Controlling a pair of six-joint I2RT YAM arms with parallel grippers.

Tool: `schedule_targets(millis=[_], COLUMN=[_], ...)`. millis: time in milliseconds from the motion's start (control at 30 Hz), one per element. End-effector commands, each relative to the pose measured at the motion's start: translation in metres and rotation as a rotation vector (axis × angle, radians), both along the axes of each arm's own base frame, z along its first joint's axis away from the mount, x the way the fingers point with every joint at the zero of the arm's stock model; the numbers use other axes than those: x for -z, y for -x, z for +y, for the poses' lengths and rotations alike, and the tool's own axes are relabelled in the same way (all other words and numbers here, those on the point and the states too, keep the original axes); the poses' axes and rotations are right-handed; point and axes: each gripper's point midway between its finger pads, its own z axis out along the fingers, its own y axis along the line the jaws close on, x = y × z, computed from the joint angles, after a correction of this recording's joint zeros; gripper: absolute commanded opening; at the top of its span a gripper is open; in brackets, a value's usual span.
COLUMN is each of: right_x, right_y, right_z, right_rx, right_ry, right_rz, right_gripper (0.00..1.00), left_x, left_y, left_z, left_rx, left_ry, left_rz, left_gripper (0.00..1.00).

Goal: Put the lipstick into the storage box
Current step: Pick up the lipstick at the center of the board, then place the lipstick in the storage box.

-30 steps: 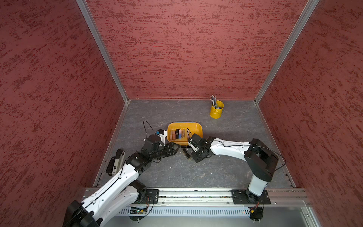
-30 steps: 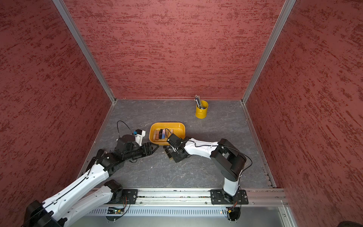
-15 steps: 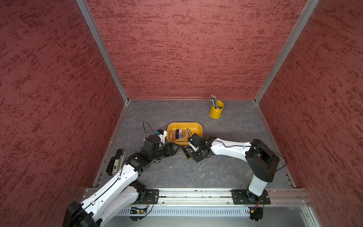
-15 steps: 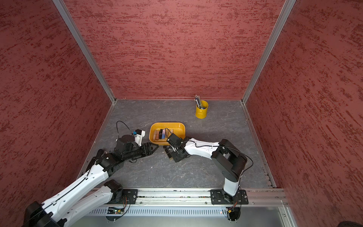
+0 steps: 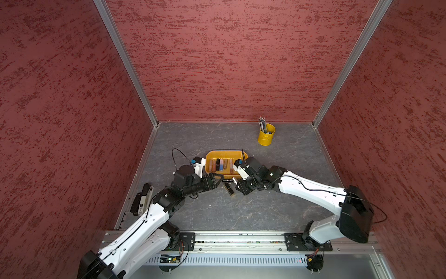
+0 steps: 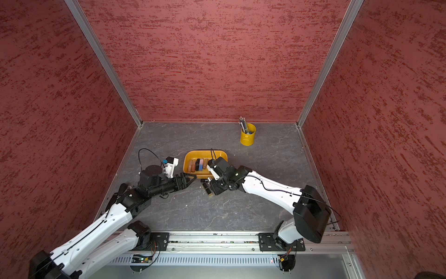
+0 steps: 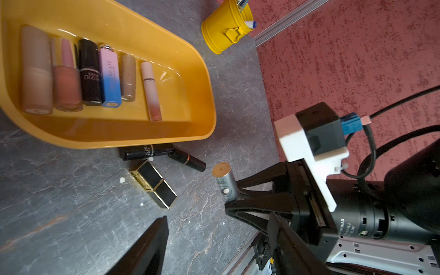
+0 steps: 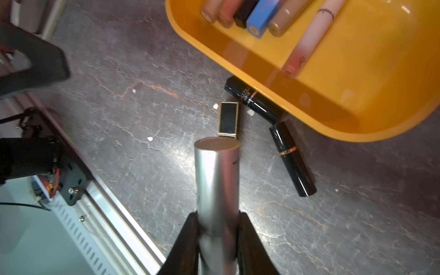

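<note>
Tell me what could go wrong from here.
1. The right gripper pinches the silver lipstick only near one end, so it might pivot or slip during transfer.
2. Two black tubes lie beside the storage box; a low approach could knock them.
3. The open left gripper sits close, so the arms could collide.

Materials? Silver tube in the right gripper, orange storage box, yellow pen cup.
Silver tube: likely metal or metallised plastic, satin finish; streaky lengthwise highlights.
Storage box: moulded plastic, glossy; rounded corners, sharp highlights on its floor.
Pen cup: probably painted sheet metal, semi-gloss; folded-looking tab on its side.
</note>
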Motion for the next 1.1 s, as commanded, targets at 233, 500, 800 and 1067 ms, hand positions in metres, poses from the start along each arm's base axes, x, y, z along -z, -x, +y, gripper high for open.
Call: schedule_targets(millis=[233,500,800,1067], right_x=[-0.059,-0.086,-0.072,-0.060], right_y=[-0.010,-0.043,-0.081,-0.098], right_z=[0.003,0.008,0.000,0.000], right_rx=[0.063,0.114,0.233,0.272], right_ry=[-0.186,-0.304,-0.285,-0.274], right_rz=[0.004,0.042,0.111,0.146], right_gripper=[0.16,0.16,0.16,0.16], left_x=[-0.039,-0.042,-0.037,-0.031], left_y=[0.001,-0.002,-0.005,-0.006], left_z=[-0.013,-0.011,-0.008,-0.005], left_rx=[0.078,0.081,0.068,0.057], left_ry=[0.134,0.145,0.136,0.121], left_rz=[-0.132,-0.137,-0.116,-0.097], left_gripper=[0.76,0.78,0.78,0.79])
